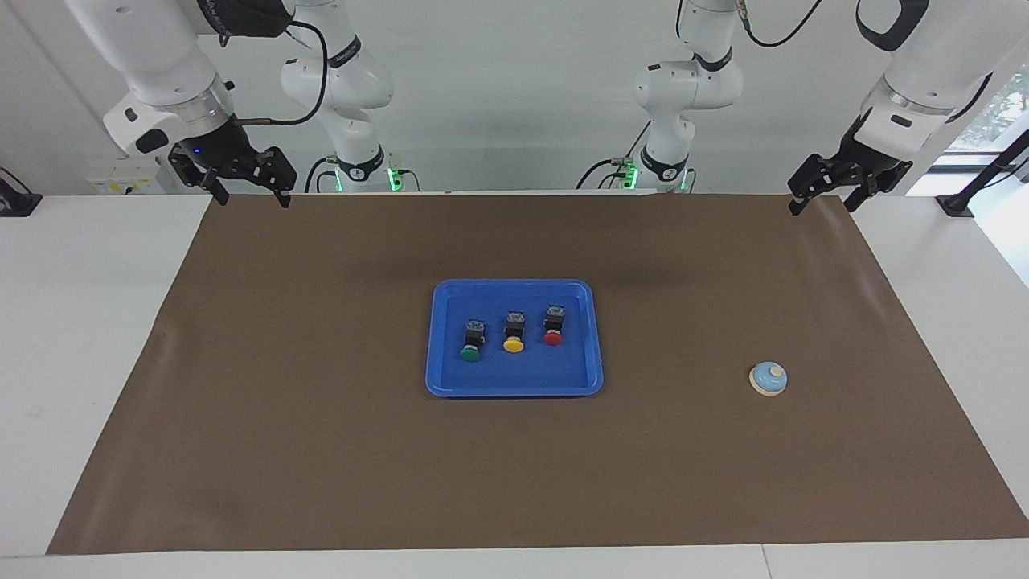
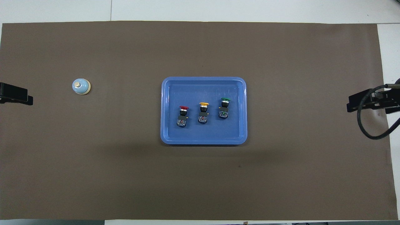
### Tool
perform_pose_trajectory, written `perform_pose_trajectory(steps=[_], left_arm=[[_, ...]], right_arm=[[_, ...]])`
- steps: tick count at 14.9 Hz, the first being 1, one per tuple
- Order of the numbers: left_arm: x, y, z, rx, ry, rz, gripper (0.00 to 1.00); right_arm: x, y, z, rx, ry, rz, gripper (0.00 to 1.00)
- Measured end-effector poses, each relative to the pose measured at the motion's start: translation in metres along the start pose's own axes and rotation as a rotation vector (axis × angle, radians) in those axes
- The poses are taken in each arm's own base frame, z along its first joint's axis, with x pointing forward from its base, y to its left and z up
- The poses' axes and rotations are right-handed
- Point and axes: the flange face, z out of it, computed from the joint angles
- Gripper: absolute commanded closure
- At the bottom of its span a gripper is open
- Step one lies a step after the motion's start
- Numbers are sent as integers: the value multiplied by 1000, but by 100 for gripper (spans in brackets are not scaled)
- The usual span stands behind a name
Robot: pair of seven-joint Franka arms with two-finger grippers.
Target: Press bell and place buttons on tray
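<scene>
Fingers on both grippers stand apart and grasp nothing. The left gripper (image 1: 823, 196) hangs near the middle of the mat's (image 1: 321, 450) edge at the left arm's end, well apart from the tray (image 1: 596, 338). The right gripper (image 1: 248, 190) hangs near the middle of the mat's matching edge at the right arm's end, also well apart from the tray; that arm waits.

The tray sits about mid-mat. In it lie 3 buttons in a loose row, each on its side with its cap pointing away from the robots and its blocky body toward them. The red button (image 1: 553, 325) lies toward the left arm's end of the tray, the yellow button (image 1: 514, 331) in the middle, and the green button (image 1: 473, 339) toward the right arm's end. None touches another or the tray's rim. In the overhead view the green button (image 2: 224, 108) lies slightly farther from the robots than the red button (image 2: 182, 115).

The bell (image 1: 768, 378) stands upright on the mat, well apart from the tray toward the left arm's end, and somewhat farther from the robots than the buttons. Neither gripper is over it.
</scene>
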Motion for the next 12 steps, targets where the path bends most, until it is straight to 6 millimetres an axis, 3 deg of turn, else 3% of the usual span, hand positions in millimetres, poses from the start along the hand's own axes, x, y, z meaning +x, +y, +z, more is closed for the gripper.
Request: perform_pose_trajectory(steps=[12], left_arm=[[-5, 1, 5, 0, -44, 3, 0]], right_arm=[[0, 0, 0, 0, 0, 0, 0]])
